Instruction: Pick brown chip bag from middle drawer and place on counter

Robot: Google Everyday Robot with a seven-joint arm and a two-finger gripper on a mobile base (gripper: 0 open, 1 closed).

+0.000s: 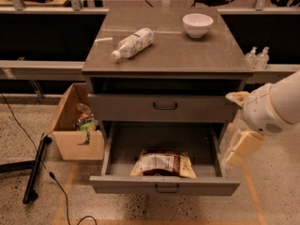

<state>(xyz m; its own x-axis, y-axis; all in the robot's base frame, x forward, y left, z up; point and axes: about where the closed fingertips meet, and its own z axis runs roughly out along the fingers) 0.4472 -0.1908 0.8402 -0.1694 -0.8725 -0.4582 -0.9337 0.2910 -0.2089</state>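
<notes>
Low on the right of the cabinet, the gripper (239, 150) is seen hanging from a white arm (274, 107), just beside the right wall of the middle drawer (122, 185) and outside it. It is fully open. It is well apart from the brown chip bag (163, 164).

At the far left, a black pole (36, 170) is laid on the speckled floor, with a thin dark cable (58, 186) trailed beside it. Next to these, an open cardboard box (77, 146) is set against the cabinet's left side; some items are held in it, but they cannot be made out.

On the counter (187, 55), a clear plastic bottle (133, 43) is laid on its side toward the left, its white cap pointed to the front left. A white bowl (197, 25) is stood upright near the back right, well apart from the bottle.

Under the counter, the upper drawer (126, 108) is partly open. Below it, the middle drawer is pulled fully out. The brown chip bag is laid flat on the drawer floor, near the front panel and roughly centred, with its white printed panel turned up and its tan ends pointed left and right.

Right of the counter, two small clear bottles (257, 57) are stood on a ledge behind the arm.
</notes>
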